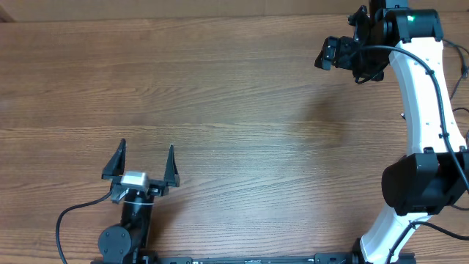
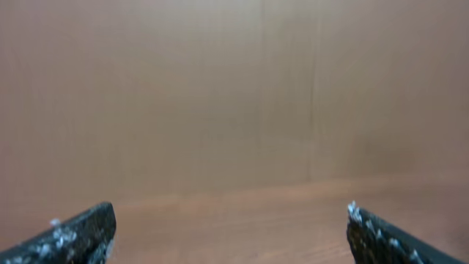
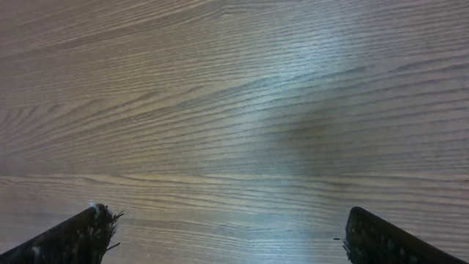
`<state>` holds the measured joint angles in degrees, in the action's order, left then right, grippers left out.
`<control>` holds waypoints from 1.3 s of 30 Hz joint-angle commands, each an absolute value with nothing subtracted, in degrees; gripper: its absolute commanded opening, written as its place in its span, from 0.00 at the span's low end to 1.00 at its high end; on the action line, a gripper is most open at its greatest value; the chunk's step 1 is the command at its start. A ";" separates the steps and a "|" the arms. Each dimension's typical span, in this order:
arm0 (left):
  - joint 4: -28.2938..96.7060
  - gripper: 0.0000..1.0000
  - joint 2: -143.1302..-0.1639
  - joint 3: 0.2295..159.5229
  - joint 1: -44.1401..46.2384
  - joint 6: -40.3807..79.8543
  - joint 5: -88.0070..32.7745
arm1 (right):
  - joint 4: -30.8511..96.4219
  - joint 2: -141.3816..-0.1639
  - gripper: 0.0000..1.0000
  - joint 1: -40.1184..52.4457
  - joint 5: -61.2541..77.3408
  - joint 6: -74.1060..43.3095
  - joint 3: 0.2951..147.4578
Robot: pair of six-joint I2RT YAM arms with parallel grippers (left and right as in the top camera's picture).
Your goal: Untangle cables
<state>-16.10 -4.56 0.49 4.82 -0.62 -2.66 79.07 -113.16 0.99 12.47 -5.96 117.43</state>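
Left pincer (image 1: 146,147) spread wide, right pincer (image 3: 227,214) — likewise parted

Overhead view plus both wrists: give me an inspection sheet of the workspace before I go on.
Surface: wooden table, bare grain in the overhead and right wrist views.
Job's things: nothing seen; no thin cords in any view.
Clutter: nothing seen.
Grippers: left gripper open, near its base; right gripper open, over the table's far right.
Cables: only arm wires, black, by the left base and along the right arm.
Surroundings: plain beige wall beyond the table.
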 commanded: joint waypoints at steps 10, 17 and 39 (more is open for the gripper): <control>4.45 1.00 -0.19 0.27 1.43 4.21 1.80 | 78.87 -112.86 1.00 0.91 12.03 -6.20 118.34; 4.45 1.00 -0.19 0.27 1.41 3.40 1.50 | 78.87 -112.86 1.00 0.91 12.03 -6.20 118.34; 4.43 1.00 -0.25 0.27 1.41 3.38 1.50 | 78.87 -112.86 1.00 0.91 12.01 -6.20 118.34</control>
